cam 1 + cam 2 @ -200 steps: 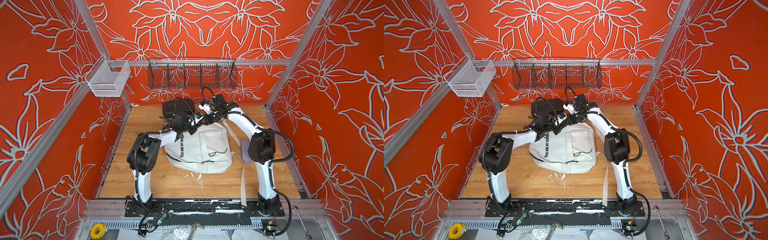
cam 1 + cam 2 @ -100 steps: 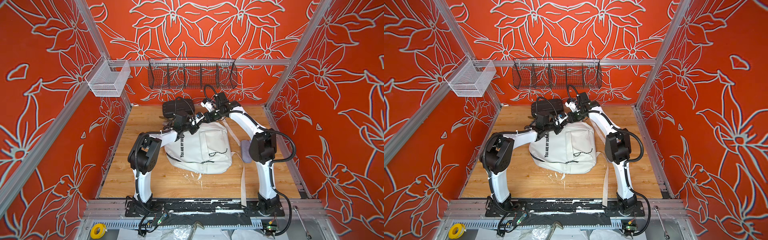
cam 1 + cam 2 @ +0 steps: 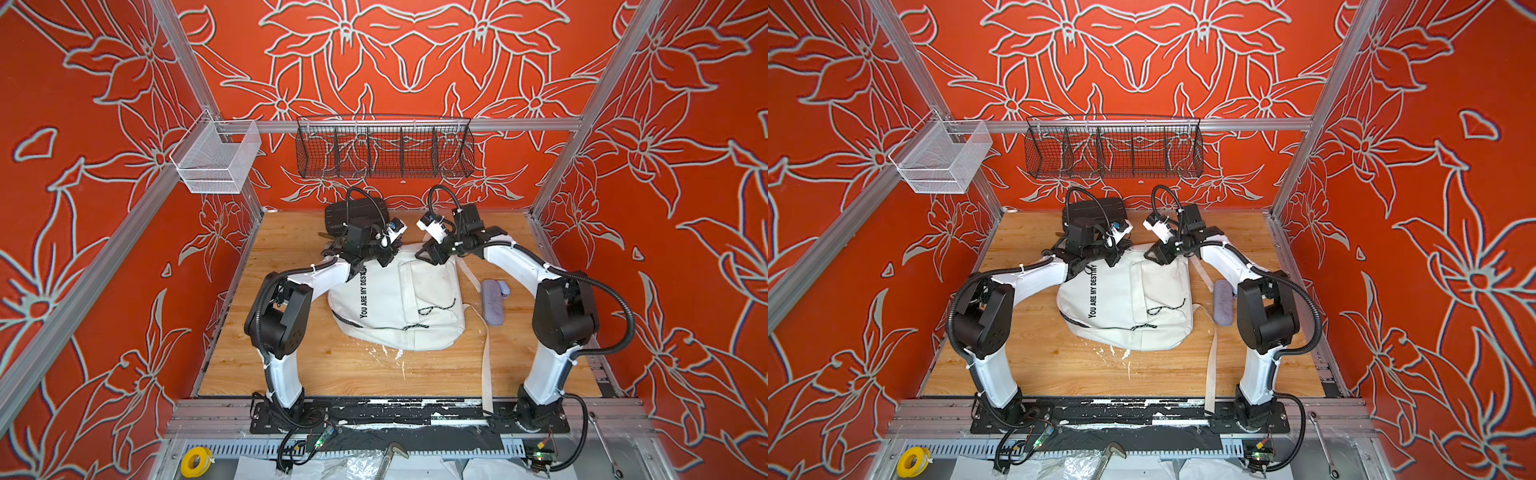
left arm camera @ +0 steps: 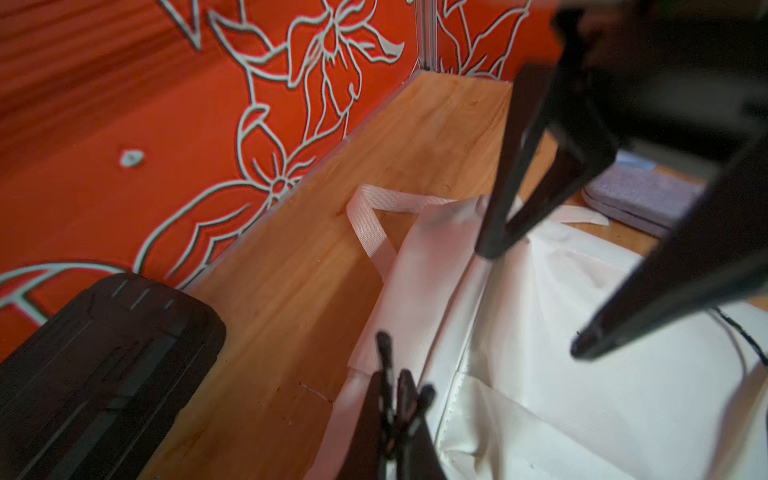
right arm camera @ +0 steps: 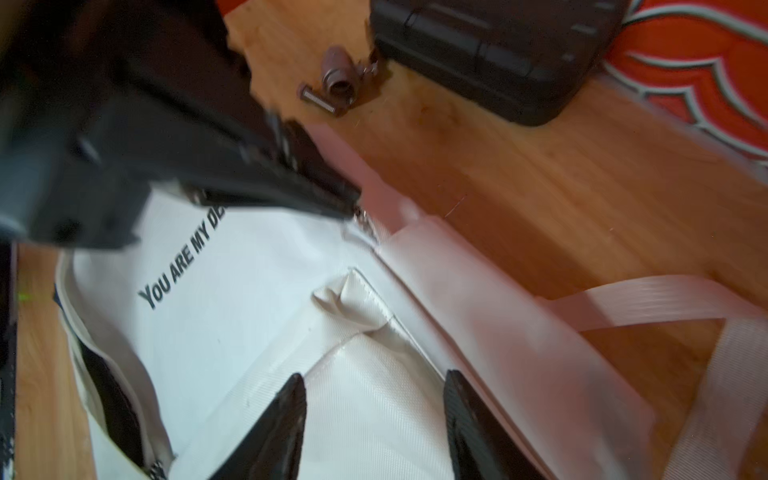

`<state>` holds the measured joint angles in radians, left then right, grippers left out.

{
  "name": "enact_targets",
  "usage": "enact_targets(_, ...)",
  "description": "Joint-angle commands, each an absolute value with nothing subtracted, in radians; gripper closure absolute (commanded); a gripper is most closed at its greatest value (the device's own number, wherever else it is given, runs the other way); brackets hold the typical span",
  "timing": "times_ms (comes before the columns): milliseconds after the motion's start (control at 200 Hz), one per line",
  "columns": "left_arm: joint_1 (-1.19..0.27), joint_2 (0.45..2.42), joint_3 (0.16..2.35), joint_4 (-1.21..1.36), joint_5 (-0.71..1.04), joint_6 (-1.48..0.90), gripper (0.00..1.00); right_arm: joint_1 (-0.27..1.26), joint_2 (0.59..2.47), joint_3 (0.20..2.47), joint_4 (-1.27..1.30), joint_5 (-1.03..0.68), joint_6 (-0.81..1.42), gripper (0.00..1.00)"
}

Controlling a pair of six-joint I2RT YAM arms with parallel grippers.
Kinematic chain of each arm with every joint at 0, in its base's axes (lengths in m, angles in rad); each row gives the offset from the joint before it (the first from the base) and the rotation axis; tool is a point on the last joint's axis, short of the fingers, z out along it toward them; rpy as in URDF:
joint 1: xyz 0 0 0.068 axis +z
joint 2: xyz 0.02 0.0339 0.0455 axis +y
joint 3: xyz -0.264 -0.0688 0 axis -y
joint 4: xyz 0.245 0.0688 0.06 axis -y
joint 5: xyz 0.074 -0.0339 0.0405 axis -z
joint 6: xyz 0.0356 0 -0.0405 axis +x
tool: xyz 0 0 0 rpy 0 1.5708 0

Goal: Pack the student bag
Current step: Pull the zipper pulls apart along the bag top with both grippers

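My left tool (image 5: 355, 203) covers the end of the print (image 5: 183, 266) on the student bag (image 5: 257, 332); whether its closed tips pinch anything is too blurred to tell. My right tool (image 5: 374, 376) is cut off by the picture's edge. A small brownish thing (image 5: 338, 75) beside the black case (image 5: 498, 45) looks like a metal sleeve, with a small bolt next to it.

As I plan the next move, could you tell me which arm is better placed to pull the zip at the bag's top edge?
Left, probably: the left gripper seems shut on the metal zip pull at the student bag's top edge; the right gripper hangs open over the front pocket.
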<state>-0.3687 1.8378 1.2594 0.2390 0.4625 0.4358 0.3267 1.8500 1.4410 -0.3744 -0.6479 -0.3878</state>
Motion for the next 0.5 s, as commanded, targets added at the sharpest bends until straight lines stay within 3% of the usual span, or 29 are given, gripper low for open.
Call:
enact_targets(0, -0.379, 1.766, 1.277, 0.242, 0.528, 0.4, 1.0, 0.331, 1.81, 1.391, -0.213, -0.708, -0.591, 0.42)
enact_targets(200, -0.385, 1.738, 1.301, 0.209, 0.558, 0.393, 1.0, 0.333, 1.868, 1.473, -0.252, -0.698, -0.636, 0.43)
enact_targets(495, -0.403, 1.743, 1.341, 0.178, 0.568, 0.379, 1.0, 0.357, 1.849, 1.409, -0.182, -0.664, -0.739, 0.45)
